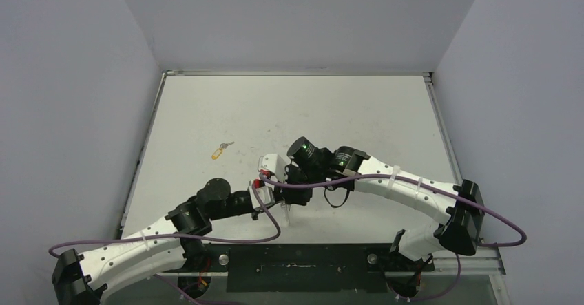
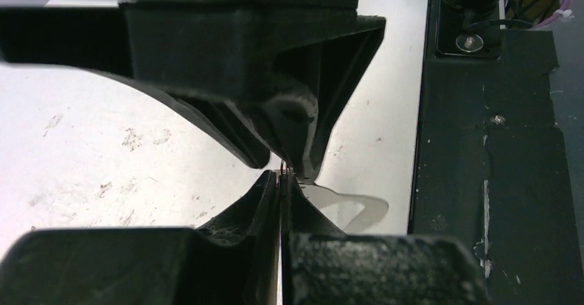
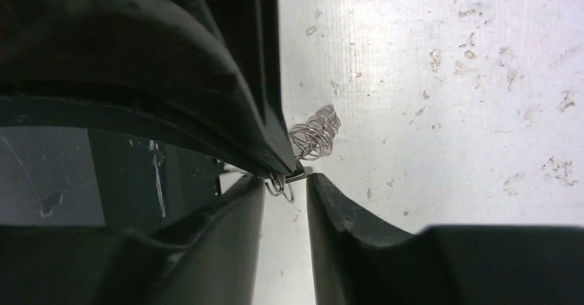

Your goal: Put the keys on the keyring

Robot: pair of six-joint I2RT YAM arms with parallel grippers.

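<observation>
A key with a yellow tag (image 1: 219,151) lies on the table, left of and beyond both grippers. My left gripper (image 2: 282,177) is shut on a thin wire ring of the keyring's short coil. The keyring's flat silver loop (image 2: 358,206) shows just behind its right finger. In the right wrist view the coil of thin wire sticks out past the left gripper's dark fingers (image 3: 227,112). My right gripper (image 3: 286,180) stands slightly open, its tips on either side of the coil's lower rings (image 3: 279,185). In the top view the two grippers meet near the table's front middle (image 1: 284,195).
White walls enclose the table on three sides. The black base plate (image 2: 496,181) at the near edge lies nearer than the left gripper. Purple cables (image 1: 310,180) loop over both arms. The table surface (image 3: 447,112) is scuffed.
</observation>
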